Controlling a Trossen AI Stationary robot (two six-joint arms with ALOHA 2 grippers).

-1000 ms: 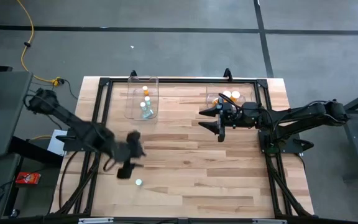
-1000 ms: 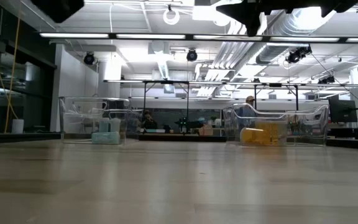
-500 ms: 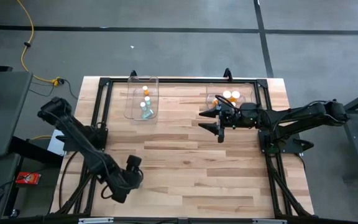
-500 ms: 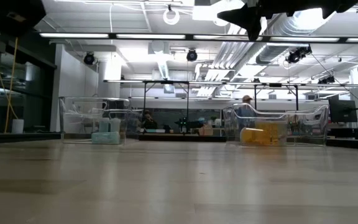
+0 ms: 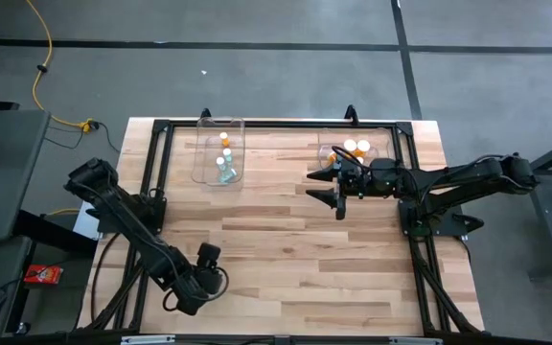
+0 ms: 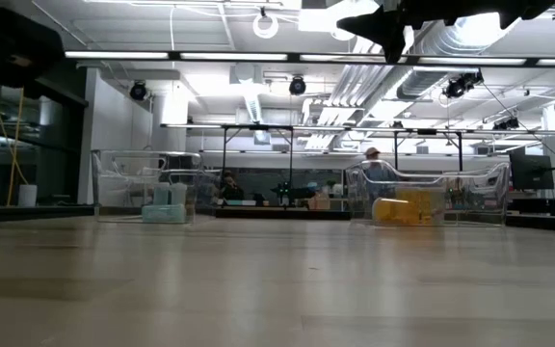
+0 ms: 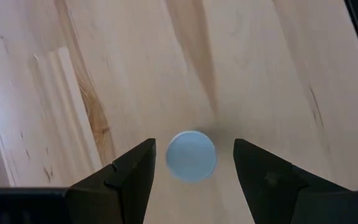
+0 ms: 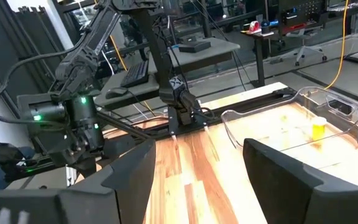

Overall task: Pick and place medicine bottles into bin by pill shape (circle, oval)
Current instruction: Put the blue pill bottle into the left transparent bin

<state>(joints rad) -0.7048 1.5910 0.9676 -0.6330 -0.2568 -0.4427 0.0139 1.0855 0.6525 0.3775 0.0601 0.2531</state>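
A medicine bottle (image 7: 191, 155) stands on the wooden table (image 5: 295, 259) near its front left, its round white cap facing up. My left gripper (image 7: 194, 144) hangs over it, pointing steeply down and open, with one finger on each side of the cap and a gap to both. In the high view my left gripper (image 5: 202, 280) hides the bottle. My right gripper (image 5: 338, 188) waits open and level above the table's far right part, beside the right bin (image 5: 351, 153).
A clear bin (image 5: 220, 153) at the far left holds a few bottles, and the right bin holds orange ones. A black frame (image 5: 161, 172) runs along the table's edges. Bare wood lies between the arms. In the low view both bins (image 6: 147, 188) (image 6: 427, 193) stand far back.
My left gripper has swung toward the table's near edge and sunk down over the lone bottle, tipping to point more steeply down. Its fingers now stand on either side of the cap. The bottle has stayed in place.
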